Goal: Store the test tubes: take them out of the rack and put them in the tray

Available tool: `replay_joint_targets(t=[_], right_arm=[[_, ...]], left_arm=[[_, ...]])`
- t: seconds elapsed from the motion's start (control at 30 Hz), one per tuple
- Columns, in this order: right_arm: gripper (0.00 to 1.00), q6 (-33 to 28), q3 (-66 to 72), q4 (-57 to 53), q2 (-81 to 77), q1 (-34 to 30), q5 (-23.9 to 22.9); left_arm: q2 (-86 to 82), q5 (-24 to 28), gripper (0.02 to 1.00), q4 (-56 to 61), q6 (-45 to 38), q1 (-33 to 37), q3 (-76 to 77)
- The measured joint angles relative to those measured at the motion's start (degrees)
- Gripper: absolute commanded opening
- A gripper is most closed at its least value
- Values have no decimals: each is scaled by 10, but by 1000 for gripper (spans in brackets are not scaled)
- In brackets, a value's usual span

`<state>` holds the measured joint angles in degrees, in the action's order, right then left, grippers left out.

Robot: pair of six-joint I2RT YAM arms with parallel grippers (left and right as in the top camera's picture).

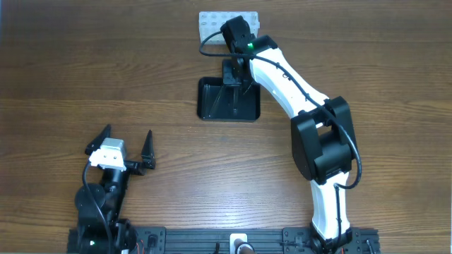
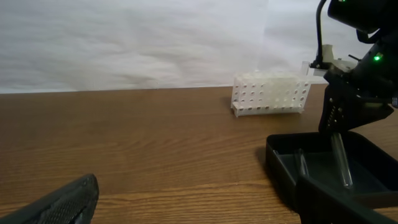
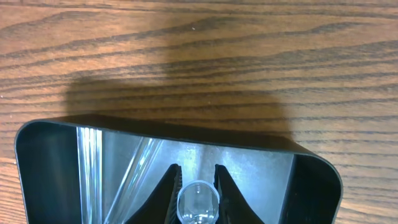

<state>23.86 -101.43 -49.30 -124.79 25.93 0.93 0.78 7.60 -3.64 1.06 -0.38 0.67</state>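
Rack [image 1: 227, 25] at far middle of desk [image 1: 70, 70]. Tray [image 1: 212, 106] just before rack, toward arm bases, gap between them. Right claw [image 3: 196, 170] over tray; test tube [image 3: 198, 202] upright between its fingers, lower end inside tray. More tubes [image 3: 90, 168] lying in tray, beside held one. Left claw [image 1: 128, 132] at near left, well apart from tray.
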Motion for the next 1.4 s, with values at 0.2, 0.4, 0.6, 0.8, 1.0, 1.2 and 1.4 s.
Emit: replay_joint_targets(t=[0.2,0.4,0.6,0.8,1.0,1.2,1.4], right_arm=[[261,2,0,2,-2,0,-2],[272,2,0,11,-4,1,-3],[270,0,0,20,-4,2,-2],[345,-16,4,27,20,2,-14],[682,-56,4,102,117,0,-68],[803,-118,0,232,182,-15,-129],[871,-146,-1,306,130,-47,-156]], left_arm=[[0,0,998,0,0,0,0],[0,0,1000,0,0,0,0],[0,0,1000,0,0,0,0],[0,0,1000,0,0,0,0],[0,0,1000,0,0,0,0],[0,0,1000,0,0,0,0],[0,0,1000,0,0,0,0]])
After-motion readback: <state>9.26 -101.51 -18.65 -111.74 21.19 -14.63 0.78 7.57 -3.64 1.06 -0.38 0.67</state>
